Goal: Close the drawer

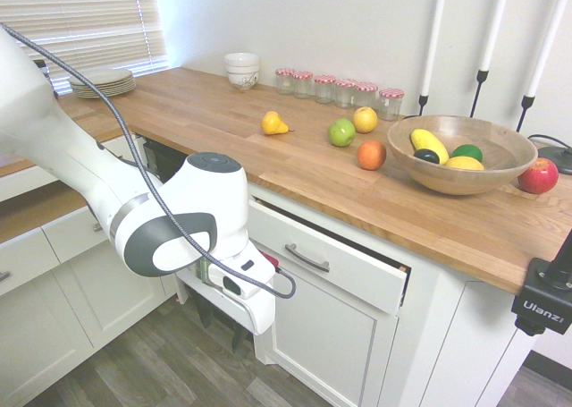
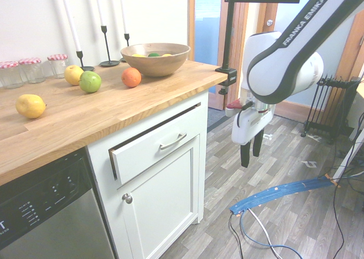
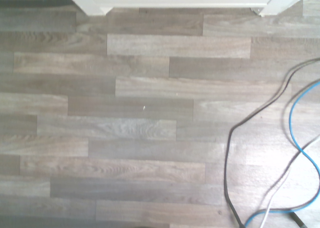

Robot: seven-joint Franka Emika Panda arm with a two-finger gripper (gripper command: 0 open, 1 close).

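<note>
The drawer (image 2: 152,149) sits slightly ajar under the worktop (image 2: 85,114), while the end effector (image 2: 251,148) hangs empty at its 3 o'clock, fingers parted, pointing floorward. Risk: a push landing off-centre on the handle (image 2: 173,141) could skid off.

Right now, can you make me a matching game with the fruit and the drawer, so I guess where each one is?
Things:
1. drawer
2. orange
3. red apple
4. yellow pear

Places or states:
A. lying alone on the counter, nearer the stacked white bowls
B. just past the wooden bowl, near the counter's end
C. pulled out a little, not shut
D. beside the green apple

Pairs: 1-C, 2-D, 3-B, 4-A
</note>
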